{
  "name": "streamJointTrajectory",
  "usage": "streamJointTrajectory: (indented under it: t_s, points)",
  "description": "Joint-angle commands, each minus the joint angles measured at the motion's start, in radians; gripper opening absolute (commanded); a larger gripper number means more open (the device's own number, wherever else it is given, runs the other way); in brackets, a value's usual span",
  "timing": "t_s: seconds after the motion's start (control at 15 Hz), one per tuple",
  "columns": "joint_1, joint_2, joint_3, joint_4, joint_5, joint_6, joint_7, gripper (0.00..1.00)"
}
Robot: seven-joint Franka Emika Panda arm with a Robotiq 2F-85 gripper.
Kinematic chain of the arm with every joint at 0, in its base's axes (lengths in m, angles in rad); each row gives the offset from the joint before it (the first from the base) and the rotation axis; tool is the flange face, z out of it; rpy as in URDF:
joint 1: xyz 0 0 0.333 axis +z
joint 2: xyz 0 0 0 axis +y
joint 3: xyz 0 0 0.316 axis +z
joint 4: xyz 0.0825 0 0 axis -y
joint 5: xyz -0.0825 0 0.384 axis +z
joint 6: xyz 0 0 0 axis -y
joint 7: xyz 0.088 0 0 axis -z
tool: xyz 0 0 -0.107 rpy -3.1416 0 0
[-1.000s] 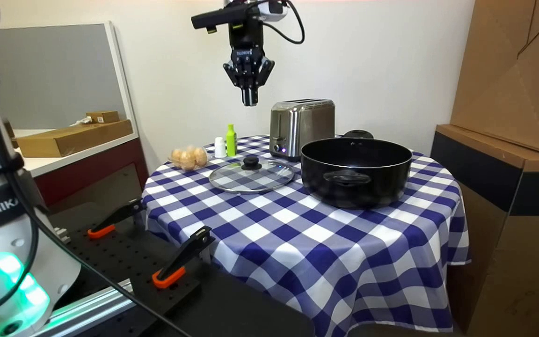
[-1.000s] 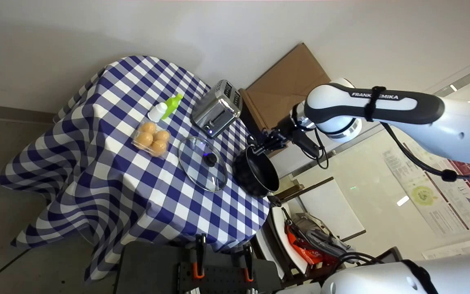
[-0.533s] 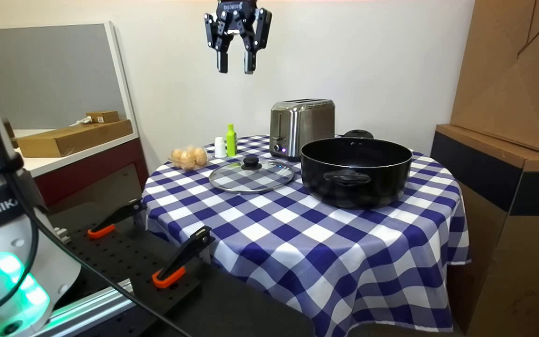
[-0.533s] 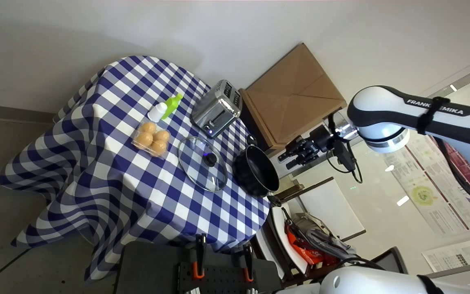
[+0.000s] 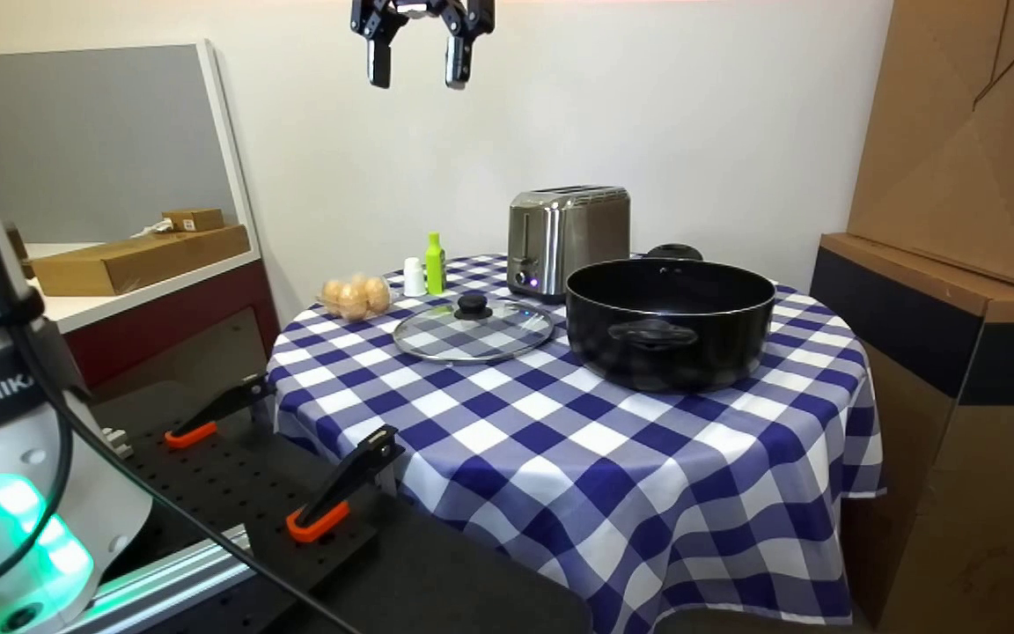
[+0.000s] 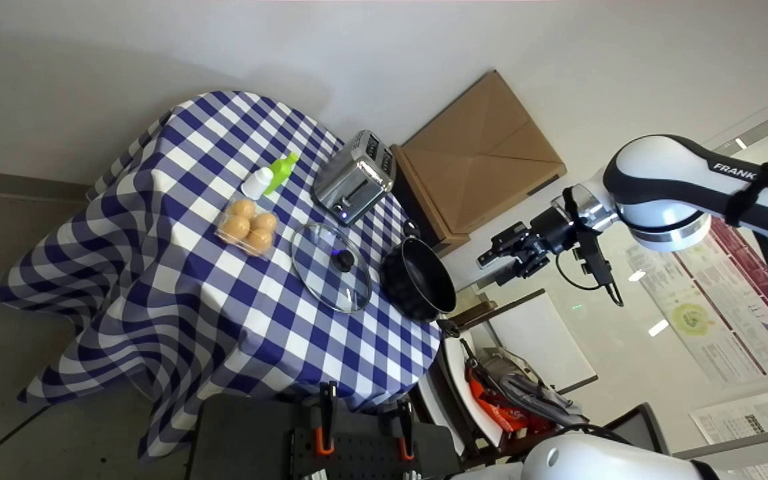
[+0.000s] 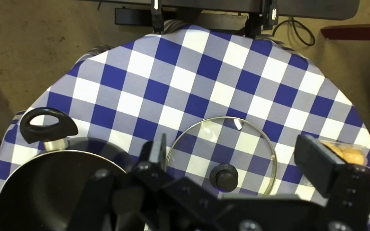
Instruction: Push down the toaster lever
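Observation:
The silver toaster (image 5: 591, 238) stands upright at the back of the table in both exterior views, with a small light glowing on its front. Its lever (image 6: 347, 200) seems to sit low in the front slot, though it is too small to be sure. High above the table and well apart from the toaster hangs my gripper (image 5: 417, 85), spread wide with nothing between its fingers; its upper part is cut off there. In the wrist view the gripper (image 7: 230, 137) faces down over the glass lid, and the toaster is out of view.
A black pot (image 5: 670, 330) is in front of the toaster, with the glass lid (image 5: 472, 333) beside it. An egg pack (image 5: 355, 298), a white shaker (image 5: 414, 277) and a green bottle (image 5: 435, 264) stand nearby. Cardboard boxes (image 6: 484, 160) rise beside the table.
My gripper has gone from shut to wide open. It has risen and drawn back from the toaster. Objects on the table have not moved.

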Motion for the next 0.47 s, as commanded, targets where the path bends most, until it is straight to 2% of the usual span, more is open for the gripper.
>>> streamJointTrajectory:
  t_s: [0.0, 0.13, 0.4]
  points:
    - [-0.012, -0.004, 0.013, 0.030, -0.020, -0.071, 0.030, 1.00]
    - [-0.003, -0.001, 0.004, 0.011, -0.004, -0.035, 0.015, 1.00]
    - [-0.006, -0.001, 0.004, 0.017, -0.007, -0.043, 0.024, 1.00]
